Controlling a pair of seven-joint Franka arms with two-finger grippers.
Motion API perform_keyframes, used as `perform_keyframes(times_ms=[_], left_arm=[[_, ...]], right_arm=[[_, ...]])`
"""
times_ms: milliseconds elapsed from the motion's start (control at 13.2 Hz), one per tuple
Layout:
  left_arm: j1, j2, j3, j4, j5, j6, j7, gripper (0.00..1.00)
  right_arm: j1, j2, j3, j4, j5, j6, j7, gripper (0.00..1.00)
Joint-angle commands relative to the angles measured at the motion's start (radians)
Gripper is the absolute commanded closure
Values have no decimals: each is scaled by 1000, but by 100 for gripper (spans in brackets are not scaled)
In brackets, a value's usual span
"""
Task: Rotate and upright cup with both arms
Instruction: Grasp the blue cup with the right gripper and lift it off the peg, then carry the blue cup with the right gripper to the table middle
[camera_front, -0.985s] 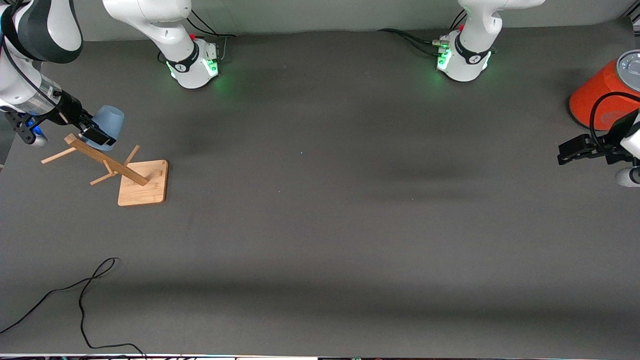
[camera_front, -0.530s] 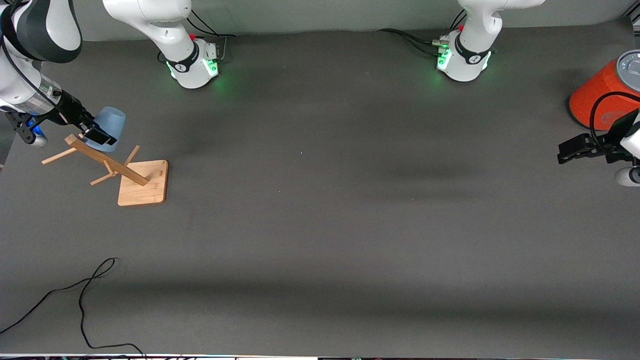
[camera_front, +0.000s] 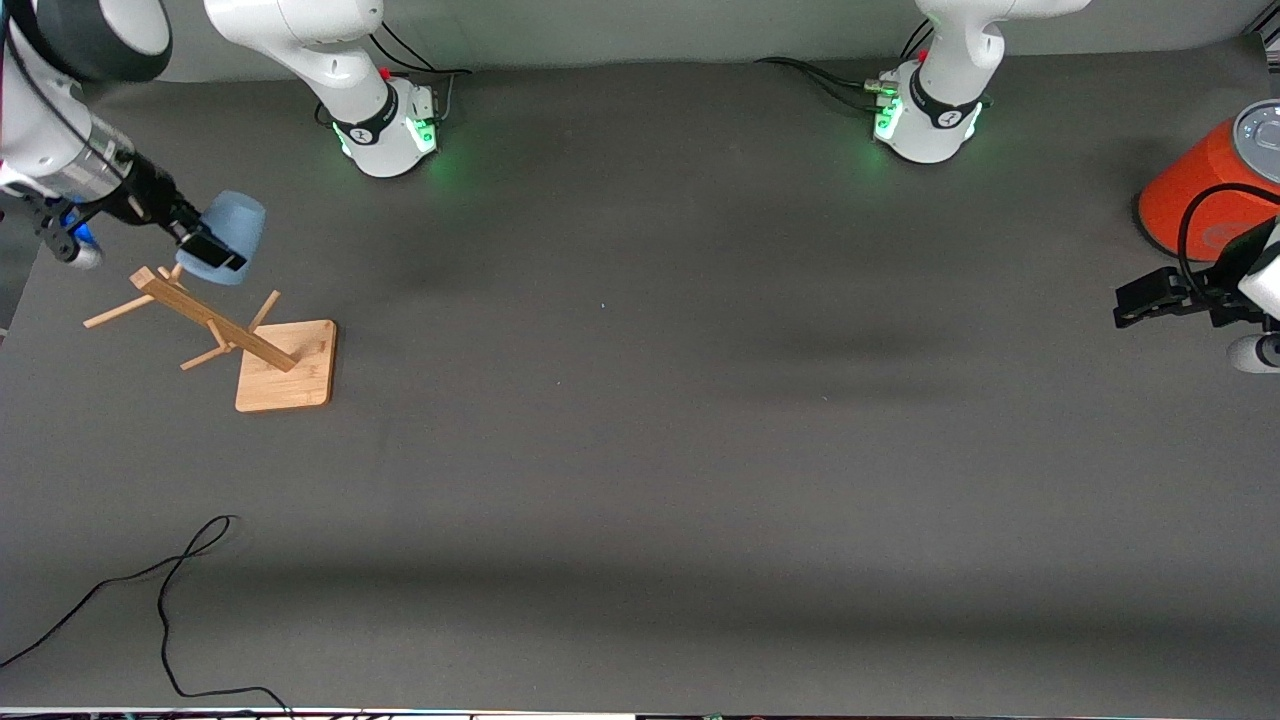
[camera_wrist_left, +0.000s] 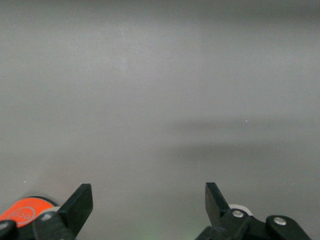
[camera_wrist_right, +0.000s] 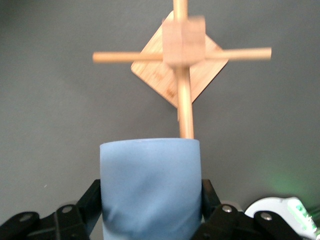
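The light-blue cup (camera_front: 232, 232) is held in the air by my right gripper (camera_front: 205, 250), which is shut on its wall, just above the top peg of the wooden rack (camera_front: 215, 330). In the right wrist view the cup (camera_wrist_right: 150, 187) sits between the two fingers, with the rack's post and cross pegs (camera_wrist_right: 182, 50) above it in the picture. My left gripper (camera_front: 1140, 300) is open and empty, waiting at the left arm's end of the table near the orange cylinder (camera_front: 1205, 190). In the left wrist view its fingertips (camera_wrist_left: 82, 200) stand wide apart over bare mat.
The rack stands on a square wooden base (camera_front: 287, 365) at the right arm's end. A black cable (camera_front: 165, 600) lies on the mat near the front camera. The two lit arm bases (camera_front: 390, 125) stand along the table's back edge.
My right gripper has lifted the cup up and off the rack's top peg, moving a little toward the arm bases. The left arm has not moved.
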Motion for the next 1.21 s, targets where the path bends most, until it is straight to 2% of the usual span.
perform_keyframes(times_ms=[0,227,379,455,606,758,1136], left_arm=[[-4,-8,3,5,-7,-5,12,0],[-18,-11,-6,0,-7,1,-2,0],[-20,-28,-14,-24,-7,11,-2,0],[-20,-60,-21,-64,-7,36,-2,0],[-20,-132,-23,-179,-7,126,-2,0],[-20,-184,-40,-254,-7,156,-6,0],[-18,-152,-42,-233,-4,134,7,0]], right_arm=[[115,-88,1,0,17,-60,166,87],[275,-115,20,6,17,-87,407,87],[399,-91,36,37,17,-77,592,88],[481,-48,38,70,19,-60,692,88],[630,109,38,205,17,-35,895,89],[726,316,38,404,17,-32,1057,90],[823,780,40,846,31,-14,1358,90]])
